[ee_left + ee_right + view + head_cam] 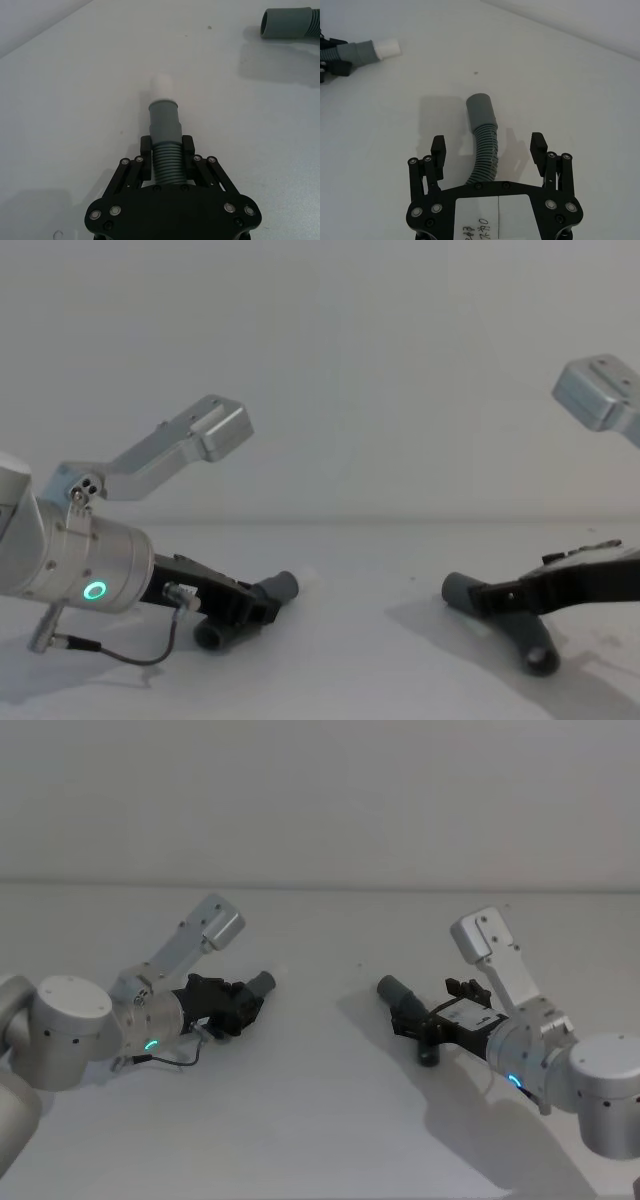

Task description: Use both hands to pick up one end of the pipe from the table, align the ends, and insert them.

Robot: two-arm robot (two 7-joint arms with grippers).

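The pipe is in two dark-grey ribbed pieces on the white table (320, 1120). My left gripper (167, 145) is shut on the ribbed part of the left piece (262, 985), just behind its smooth cuff (165, 120). A white tip (162, 85) sticks out of that cuff and points toward the right piece. My right gripper (490, 145) is open, with one finger on each side of the ribs of the right piece (485, 150), and neither finger touches it. The right piece's cuff (481, 111) points toward the left piece (367, 50). In the chest view both pieces (275, 590) (465, 590) stay low on the table.
A wide bare stretch of table separates the two cuffs. A small dark speck (476, 73) marks the surface there. A plain wall rises behind the table's far edge (320, 885). A thin cable (140, 655) loops under my left wrist.
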